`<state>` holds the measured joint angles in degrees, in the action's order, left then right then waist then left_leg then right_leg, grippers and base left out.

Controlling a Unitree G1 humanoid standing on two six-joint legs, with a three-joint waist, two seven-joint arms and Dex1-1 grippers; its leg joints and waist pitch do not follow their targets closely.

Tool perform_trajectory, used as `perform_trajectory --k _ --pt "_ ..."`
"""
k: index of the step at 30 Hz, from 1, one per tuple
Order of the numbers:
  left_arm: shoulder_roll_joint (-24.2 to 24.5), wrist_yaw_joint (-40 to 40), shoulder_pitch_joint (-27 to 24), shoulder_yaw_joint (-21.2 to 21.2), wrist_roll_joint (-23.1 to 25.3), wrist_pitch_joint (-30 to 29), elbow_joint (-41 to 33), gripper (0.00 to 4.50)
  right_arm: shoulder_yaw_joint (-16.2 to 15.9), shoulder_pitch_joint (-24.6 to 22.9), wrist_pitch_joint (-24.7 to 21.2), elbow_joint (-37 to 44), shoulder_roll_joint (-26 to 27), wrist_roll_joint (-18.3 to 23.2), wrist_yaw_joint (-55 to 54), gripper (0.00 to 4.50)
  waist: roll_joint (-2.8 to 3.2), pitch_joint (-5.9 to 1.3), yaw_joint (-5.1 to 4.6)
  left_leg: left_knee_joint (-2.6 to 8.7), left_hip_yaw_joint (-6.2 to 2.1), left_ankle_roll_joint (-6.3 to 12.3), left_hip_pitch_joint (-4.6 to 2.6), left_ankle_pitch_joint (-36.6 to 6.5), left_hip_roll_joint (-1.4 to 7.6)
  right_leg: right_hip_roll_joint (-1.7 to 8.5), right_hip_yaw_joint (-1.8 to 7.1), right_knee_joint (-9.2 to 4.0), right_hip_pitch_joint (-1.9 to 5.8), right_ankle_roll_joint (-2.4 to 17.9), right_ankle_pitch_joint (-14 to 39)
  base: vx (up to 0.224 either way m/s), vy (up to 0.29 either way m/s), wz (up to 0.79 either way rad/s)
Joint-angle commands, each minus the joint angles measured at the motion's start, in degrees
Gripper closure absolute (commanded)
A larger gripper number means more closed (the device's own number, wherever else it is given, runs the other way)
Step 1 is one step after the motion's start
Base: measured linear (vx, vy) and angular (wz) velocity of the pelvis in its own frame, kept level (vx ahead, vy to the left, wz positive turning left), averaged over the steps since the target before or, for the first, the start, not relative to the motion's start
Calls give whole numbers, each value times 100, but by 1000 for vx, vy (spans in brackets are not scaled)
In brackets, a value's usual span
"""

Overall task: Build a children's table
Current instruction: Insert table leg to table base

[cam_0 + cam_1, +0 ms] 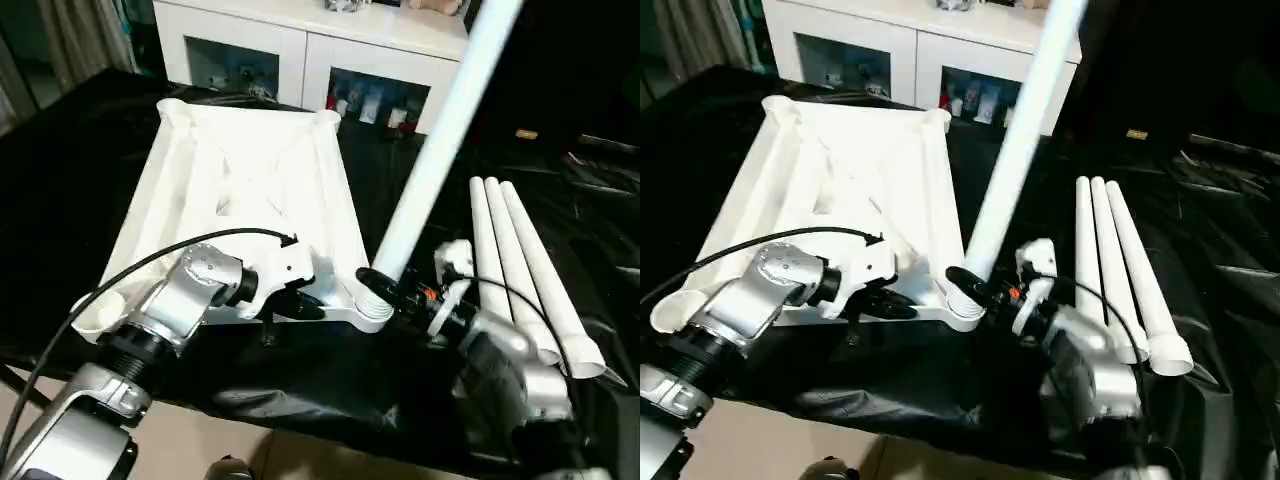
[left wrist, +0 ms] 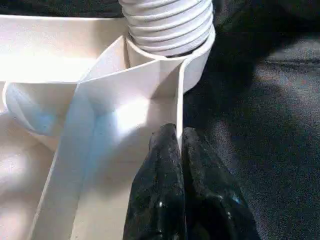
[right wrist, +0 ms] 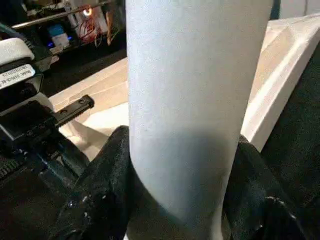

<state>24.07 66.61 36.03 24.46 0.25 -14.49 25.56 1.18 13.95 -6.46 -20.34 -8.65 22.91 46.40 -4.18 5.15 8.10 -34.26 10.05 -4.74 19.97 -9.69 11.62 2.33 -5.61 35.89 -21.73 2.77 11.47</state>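
The children's table top [image 1: 250, 190] lies upside down on the black-draped work table, ribbed underside up. My left gripper [image 1: 305, 305] is shut on its near rim [image 2: 177, 120], just beside the near right corner socket [image 1: 372, 312]. One white leg [image 1: 440, 130] stands tilted in that socket, leaning up and to the right, and its threaded end [image 2: 167, 25] sits in the socket. My right gripper [image 1: 385, 285] is shut on this leg [image 3: 195, 100] close above the socket, with one black finger [image 3: 100, 190] on each side. Three more legs [image 1: 520, 270] lie side by side to the right.
A white cabinet with glass doors [image 1: 300, 50] stands behind the work table. The table's front edge [image 1: 300, 410] runs just below my grippers, with floor beyond it. A black cable [image 1: 130, 275] loops over my left forearm.
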Motion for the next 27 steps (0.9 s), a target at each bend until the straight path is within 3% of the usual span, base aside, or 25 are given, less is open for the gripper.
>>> perform_trajectory --k 1,3,5,20,27 --pt "-25 -245 162 -203 56 32 93 450 134 -267 -53 -298 -22 -89 -210 255 136 -360 -40 462 -142 30 -99 -1686 267 729 403 -621 187 717 2152 0 0 0" --pt "-35 -260 179 -208 61 52 120 450 207 -296 16 -289 16 -28 -246 255 165 -363 -35 471 -149 30 -101 -1698 271 730 405 -616 189 729 2108 0 0 0" --pt "-33 -255 193 -208 67 71 140 450 234 -312 52 -268 15 -11 -251 255 148 -359 -41 471 -143 33 -104 -1747 263 727 402 -622 189 731 2126 0 0 0" --pt "12 -307 265 -265 105 233 265 450 442 -563 170 203 -60 253 -239 256 170 -380 -13 469 -146 90 -63 -1602 262 741 402 -614 223 705 2071 0 0 0" --pt "68 -249 269 -222 145 271 246 450 196 -616 138 288 -212 1 -174 257 150 -408 2 452 -130 128 -43 -1381 252 729 401 -583 232 719 1879 0 0 0"
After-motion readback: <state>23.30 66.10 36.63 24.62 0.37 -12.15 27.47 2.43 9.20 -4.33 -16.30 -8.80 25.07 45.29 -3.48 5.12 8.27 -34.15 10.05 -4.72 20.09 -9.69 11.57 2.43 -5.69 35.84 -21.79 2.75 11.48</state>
